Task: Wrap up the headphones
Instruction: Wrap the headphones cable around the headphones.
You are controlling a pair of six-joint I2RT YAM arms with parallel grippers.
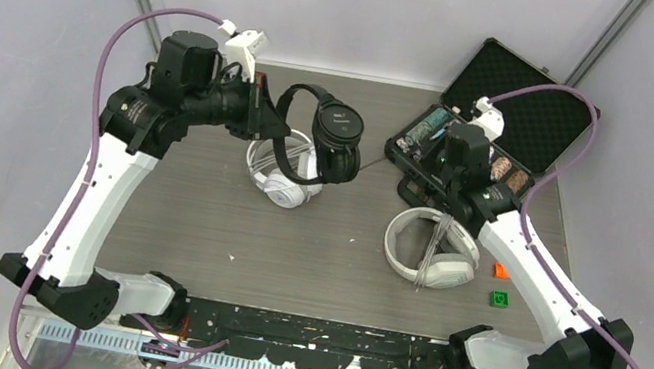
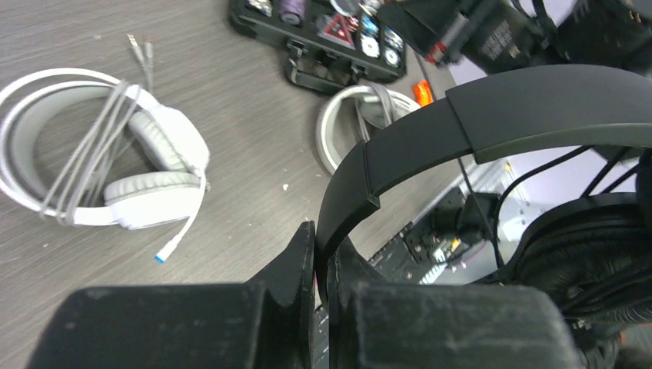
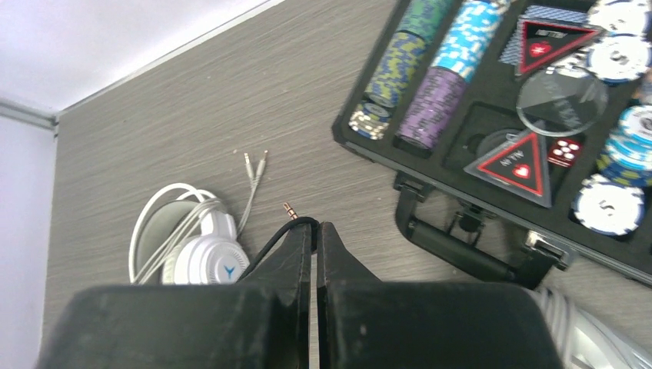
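Observation:
My left gripper [image 1: 264, 115] is shut on the headband of the black headset [image 1: 334, 135] and holds it up above the table; up close the band [image 2: 400, 150] runs down between the jaws of the left gripper [image 2: 323, 257]. Under it lies a white headset [image 1: 282, 175] with its cable looped across it [image 2: 115, 154]. A second white headset [image 1: 433, 249] rests to the right. My right gripper [image 3: 315, 227] is shut on the thin black cable [image 3: 265, 250] close to its gold plug [image 3: 290, 209]. In the top view the right gripper [image 1: 425, 194] hangs just beyond that second headset.
An open black case [image 1: 519, 107] of coloured poker chips [image 3: 430, 84] stands at the back right, its handle [image 3: 454, 238] close to my right fingers. Two white plugs [image 3: 254, 173] lie on the table. Small orange [image 1: 500, 271] and green [image 1: 500, 298] blocks sit at the right.

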